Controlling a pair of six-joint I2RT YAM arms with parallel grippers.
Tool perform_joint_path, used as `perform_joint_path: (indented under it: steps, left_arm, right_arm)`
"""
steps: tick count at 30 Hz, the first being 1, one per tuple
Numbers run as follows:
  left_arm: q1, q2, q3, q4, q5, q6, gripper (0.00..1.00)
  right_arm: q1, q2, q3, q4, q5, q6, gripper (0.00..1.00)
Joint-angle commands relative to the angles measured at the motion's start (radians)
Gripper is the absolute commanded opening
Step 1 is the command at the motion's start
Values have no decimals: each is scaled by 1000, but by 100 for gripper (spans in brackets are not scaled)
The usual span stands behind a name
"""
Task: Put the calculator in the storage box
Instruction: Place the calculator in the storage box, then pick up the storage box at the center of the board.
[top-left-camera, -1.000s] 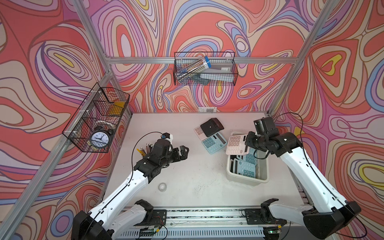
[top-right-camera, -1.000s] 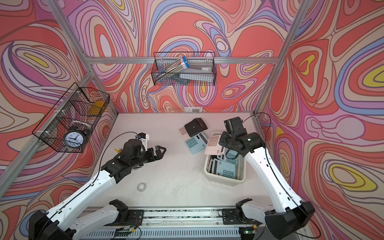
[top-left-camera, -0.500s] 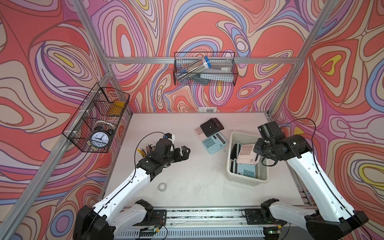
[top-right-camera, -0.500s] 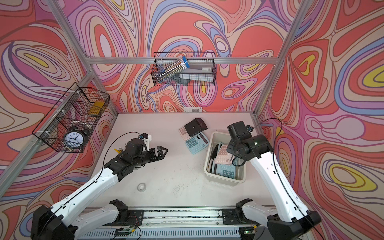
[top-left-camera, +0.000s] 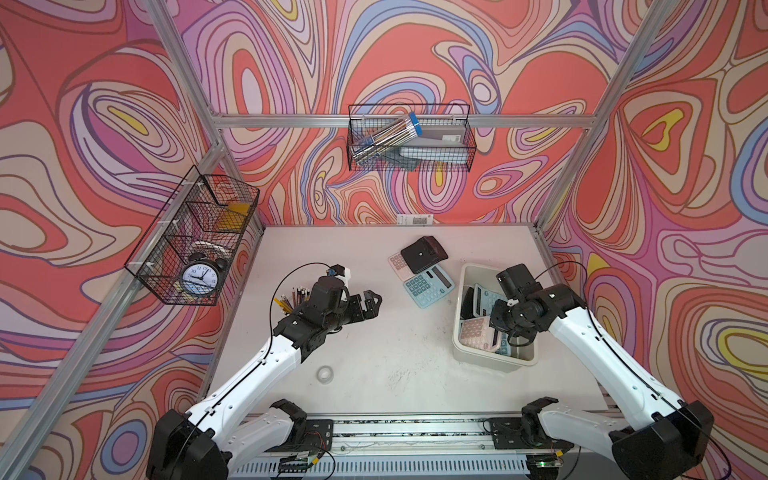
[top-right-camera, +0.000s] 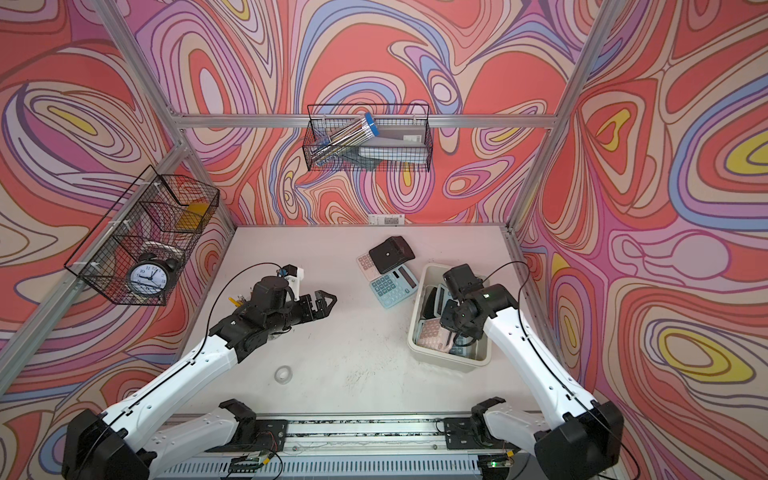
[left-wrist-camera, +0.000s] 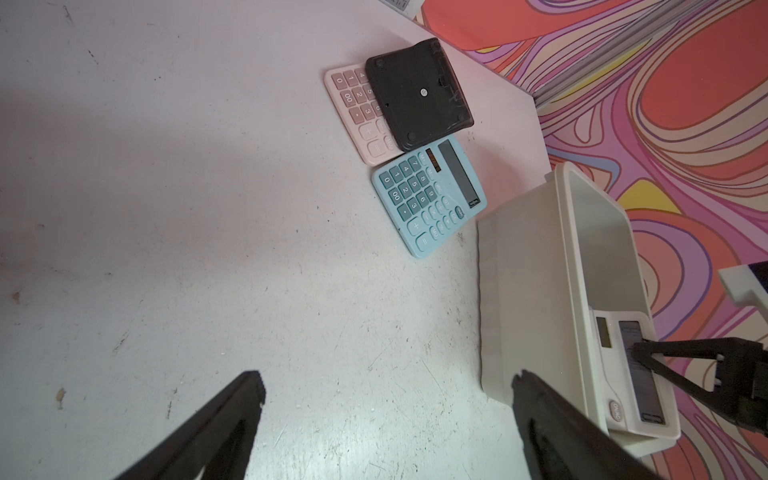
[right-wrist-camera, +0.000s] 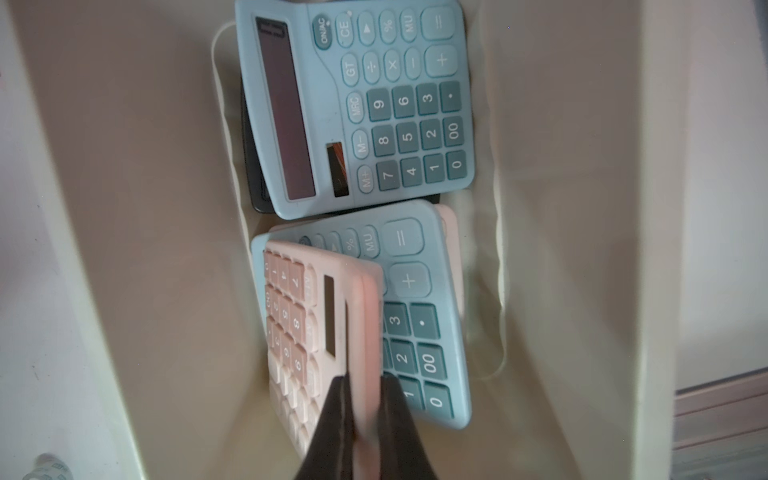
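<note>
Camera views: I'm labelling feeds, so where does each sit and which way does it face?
Top views: high above the robot's base, looking down on the table, both arms, the storage box.
Left wrist: on the left arm, facing across the table past the open left gripper toward the blue calculator.
Right wrist: on the right arm, looking down into the storage box; right gripper pinches a pink calculator.
Shared: left wrist and top views both show the blue calculator.

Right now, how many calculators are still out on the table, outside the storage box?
3. A blue calculator lies beside the storage box; a black calculator, face down, sits just behind it, overlapping a pink calculator. More could be hidden under the black one.
</note>
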Motion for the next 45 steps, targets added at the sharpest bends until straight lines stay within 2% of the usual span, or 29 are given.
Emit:
perform_joint_path:
  steps: [1, 7, 9, 11, 13, 16, 21, 22, 23, 24, 25, 27, 35, 37, 40, 45]
  left_arm:
    - [-4, 8, -18, 28, 10, -7, 99]
    - [-3, 2, -27, 33, 13, -14, 99]
    - [-4, 0, -28, 33, 15, -14, 99]
    - [-4, -3, -29, 32, 17, -15, 99]
    - [-4, -9, -30, 30, 18, -15, 99]
    - [-3, -19, -34, 31, 21, -17, 99]
    - [-5, -17, -38, 36, 37, -24, 99]
    - [-6, -16, -38, 36, 43, -26, 99]
    - [-6, -15, -38, 35, 47, -27, 99]
    - [-6, -15, -38, 33, 50, -27, 99]
    - [-8, -16, -38, 30, 52, -27, 99]
    - [-10, -19, -37, 21, 54, -27, 99]
    - [-25, -33, -35, -4, 65, -24, 99]
    - [-29, -37, -37, -3, 64, -23, 99]
    - [-30, -37, -38, -29, 62, -23, 99]
    - [-35, -32, -34, -27, 61, -25, 99]
  right_arm:
    - [-4, 5, -49, 28, -37, -11, 0]
    - [-4, 18, -69, 8, 39, 7, 0]
    - [-4, 19, -59, -8, 69, 14, 13]
    - [-4, 19, -44, -24, 100, 20, 30]
    - [-4, 18, -25, -36, 119, 20, 38]
    - [-4, 18, 7, -47, 149, 18, 41]
    - [-5, 30, 92, -71, 273, 36, 44]
    - [-5, 33, 108, -68, 301, 38, 50]
    - [-5, 36, 123, -70, 336, 47, 77]
    - [-7, 36, 128, -62, 359, 48, 93]
    - [-13, 38, 132, -48, 380, 43, 98]
    - [-38, 40, 128, -2, 376, 14, 98]
    - [-248, 91, 50, 174, 203, -97, 98]
    - [-285, 98, 12, 224, 155, -123, 91]
    - [-297, 82, -40, 281, 128, -142, 74]
    - [-297, 75, -81, 313, 86, -171, 57]
